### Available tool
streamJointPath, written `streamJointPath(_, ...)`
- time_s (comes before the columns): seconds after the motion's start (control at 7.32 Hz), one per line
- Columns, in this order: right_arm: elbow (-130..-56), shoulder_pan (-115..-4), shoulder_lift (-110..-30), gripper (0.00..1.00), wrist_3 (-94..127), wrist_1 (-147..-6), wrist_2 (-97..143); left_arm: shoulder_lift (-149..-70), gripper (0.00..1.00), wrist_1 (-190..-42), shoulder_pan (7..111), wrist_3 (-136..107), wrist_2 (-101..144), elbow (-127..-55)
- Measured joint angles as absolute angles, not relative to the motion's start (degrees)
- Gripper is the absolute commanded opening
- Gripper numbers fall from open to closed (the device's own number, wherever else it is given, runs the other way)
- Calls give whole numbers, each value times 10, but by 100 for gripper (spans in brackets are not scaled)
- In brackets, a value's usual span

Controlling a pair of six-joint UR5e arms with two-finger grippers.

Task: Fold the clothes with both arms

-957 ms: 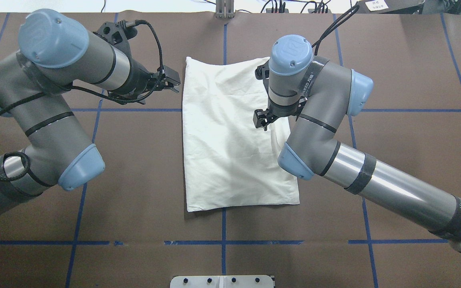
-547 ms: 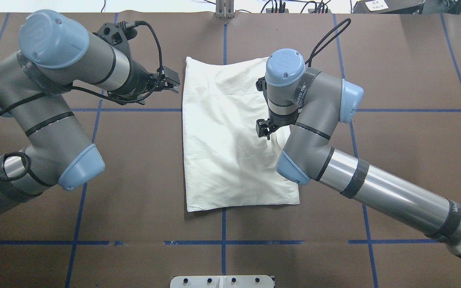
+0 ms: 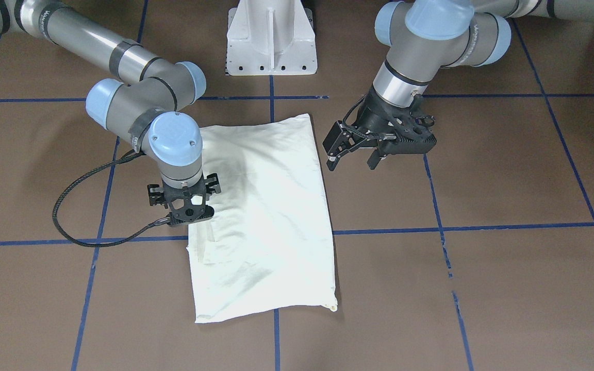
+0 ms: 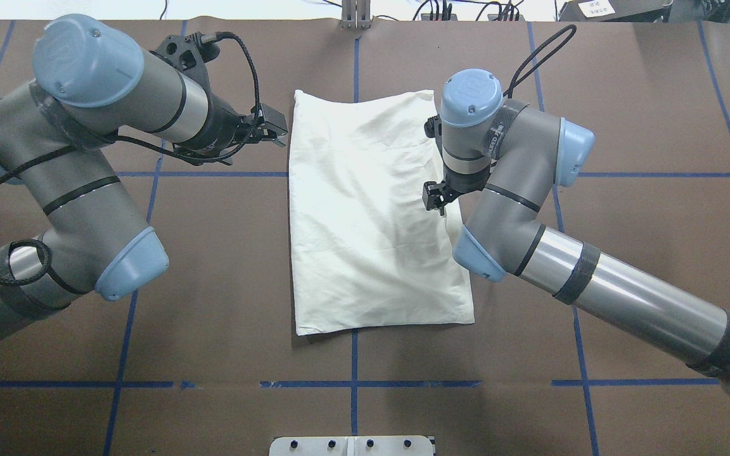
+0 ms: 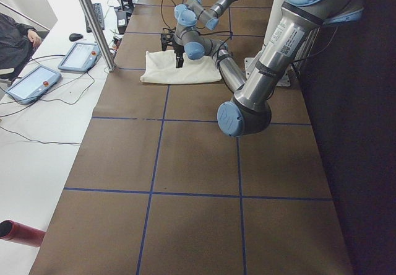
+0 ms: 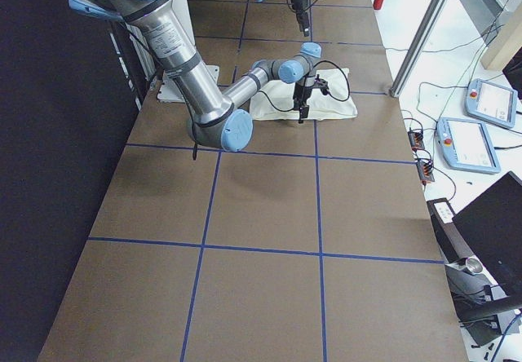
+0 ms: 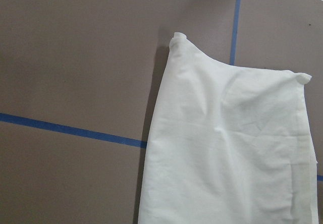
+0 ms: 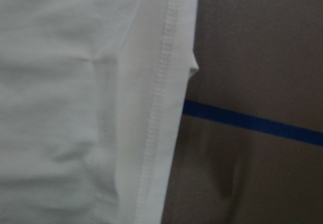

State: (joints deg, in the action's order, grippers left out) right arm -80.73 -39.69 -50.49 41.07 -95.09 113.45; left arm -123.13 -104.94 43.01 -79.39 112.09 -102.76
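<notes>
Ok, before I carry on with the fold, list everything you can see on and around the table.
cloth: one, cream, folded flat mid-table, plain side up
table: one, brown top
tape lines: several, blue, a grid on the table
pedestal: one, white, at the robot's edge of the table
tablets: two, grey, off the table on the far side from the robot
person: one, dark sleeve, near the tablets
left arm: one, grey with blue caps
left gripper: one, black, open, beside the cloth, off it
right arm: one, grey with blue caps
right gripper: one, black, pointing down over the cloth's edge; open

Brown table [image 4: 213, 266], blue grid lines [image 4: 371, 384]
</notes>
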Motion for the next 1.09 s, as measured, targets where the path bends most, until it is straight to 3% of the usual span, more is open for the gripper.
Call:
streamJointPath(0.55,-849,-452,-541,100,368,-947,1181,-1236,100,-1049,424,-803,1124,-1033)
streamJointPath(0.82,-892,-465,-535,100,376,-945,1212,-1218,100,-1050,387,-918,1133,-1050)
streamJointPath(1.09,-939,-468,-536,100,403,-944,1239,-1184,89,-1046,301,-1088,1097,-1082)
